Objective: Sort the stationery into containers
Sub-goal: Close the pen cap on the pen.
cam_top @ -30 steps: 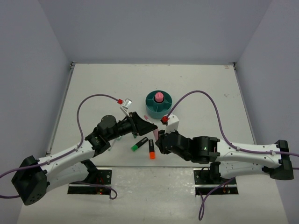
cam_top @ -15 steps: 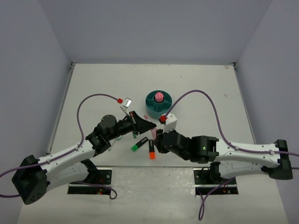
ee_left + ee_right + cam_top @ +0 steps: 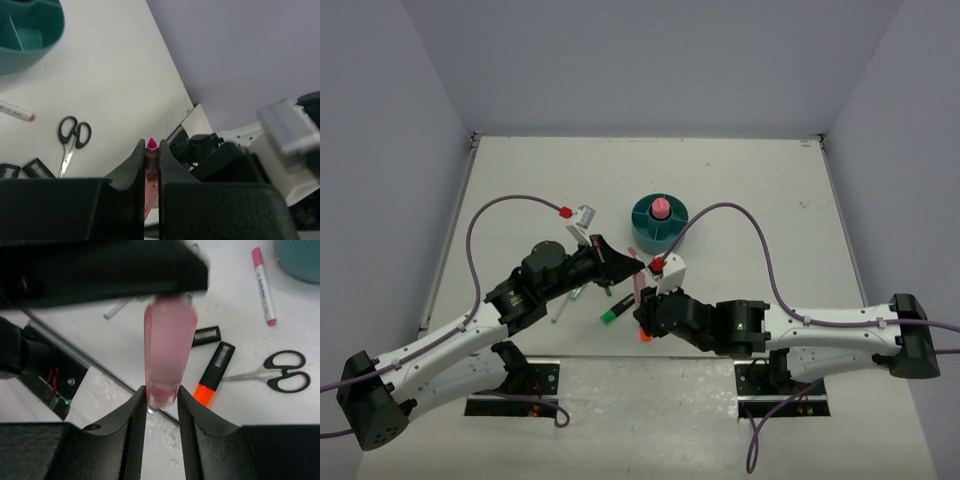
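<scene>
Since both grippers are on the same thing right now, here's the headcount. One pink highlighter (image 3: 167, 350) is up off the table (image 3: 770, 190), hanging between the two arms just in front of the organizer (image 3: 642, 232). The left gripper (image 3: 151, 150) is clamped tight on it, with the pink tip poking out past the fingers. The right gripper (image 3: 161, 395) has a finger on each side of the other end, sitting really close, but I honestly can't tell if it's gripping or just loose around it.

On the table I count two more highlighters, one orange (image 3: 212, 372) and one green (image 3: 613, 314), lying near each other under the arms. One pair of scissors (image 3: 260, 374) lies flat just beside the orange one. Two pens show: a white one with a pink cap (image 3: 262, 285) near the organizer, and a green-tipped one (image 3: 116, 309) off toward the left arm. There's one teal organizer, and one pink-capped glue stick (image 3: 660, 208) stands in its middle well.
</scene>
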`<act>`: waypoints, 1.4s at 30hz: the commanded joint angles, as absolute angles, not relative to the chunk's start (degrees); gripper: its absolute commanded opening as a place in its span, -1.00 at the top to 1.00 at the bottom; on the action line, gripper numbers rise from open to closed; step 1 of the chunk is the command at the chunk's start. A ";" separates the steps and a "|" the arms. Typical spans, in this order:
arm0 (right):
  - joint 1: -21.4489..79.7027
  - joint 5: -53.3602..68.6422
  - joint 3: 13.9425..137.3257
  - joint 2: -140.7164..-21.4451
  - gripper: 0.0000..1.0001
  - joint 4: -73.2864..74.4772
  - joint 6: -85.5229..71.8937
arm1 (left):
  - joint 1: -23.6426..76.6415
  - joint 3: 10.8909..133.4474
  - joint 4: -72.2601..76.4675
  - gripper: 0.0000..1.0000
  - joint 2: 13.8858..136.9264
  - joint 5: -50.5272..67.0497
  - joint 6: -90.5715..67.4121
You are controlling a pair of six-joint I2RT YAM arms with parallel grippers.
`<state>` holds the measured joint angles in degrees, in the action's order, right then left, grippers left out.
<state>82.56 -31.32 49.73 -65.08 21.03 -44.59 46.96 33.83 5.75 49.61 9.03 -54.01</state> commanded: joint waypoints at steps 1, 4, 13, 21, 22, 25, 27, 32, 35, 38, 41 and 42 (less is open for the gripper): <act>85.17 -29.04 49.95 -65.94 -0.69 28.19 -49.37 | 45.70 39.47 14.93 1.00 49.58 6.27 -51.49; 85.17 -27.42 49.80 -61.19 -0.70 26.29 -47.27 | 45.70 37.02 19.19 1.00 50.64 11.00 -52.21; 72.72 -8.46 43.57 -48.42 -0.09 13.99 -47.79 | 45.70 30.76 32.38 1.00 52.97 19.35 -54.55; 63.73 -0.24 38.81 -43.34 -0.02 7.47 -49.90 | 45.79 29.71 39.52 1.00 55.14 23.70 -58.05; 63.36 -0.22 38.67 -43.69 -0.02 7.42 -50.19 | 45.79 29.71 39.69 1.00 55.24 23.87 -58.23; 63.16 -0.21 37.50 -44.09 -0.02 4.66 -50.36 | 45.88 29.56 40.05 1.00 55.75 24.20 -58.59; 62.93 -0.18 37.18 -44.06 0.00 3.04 -50.51 | 45.82 29.38 40.70 1.00 56.37 24.64 -58.95; 61.68 -2.40 38.07 -43.56 0.04 1.76 -49.94 | 46.24 28.28 44.80 1.00 58.55 27.17 -61.00; 60.58 -3.46 38.41 -42.72 0.04 1.58 -50.36 | 46.84 27.77 45.97 1.00 59.34 27.65 -61.21; 59.59 -2.69 38.85 -42.89 0.05 0.71 -50.62 | 47.37 27.34 46.14 1.00 59.81 27.34 -60.91; 59.50 -1.67 39.86 -44.88 0.09 0.44 -50.87 | 47.92 27.18 46.68 1.00 60.22 27.06 -60.72; 59.50 -1.61 39.56 -45.38 0.14 0.44 -51.42 | 48.07 27.33 46.78 1.00 60.32 27.01 -60.62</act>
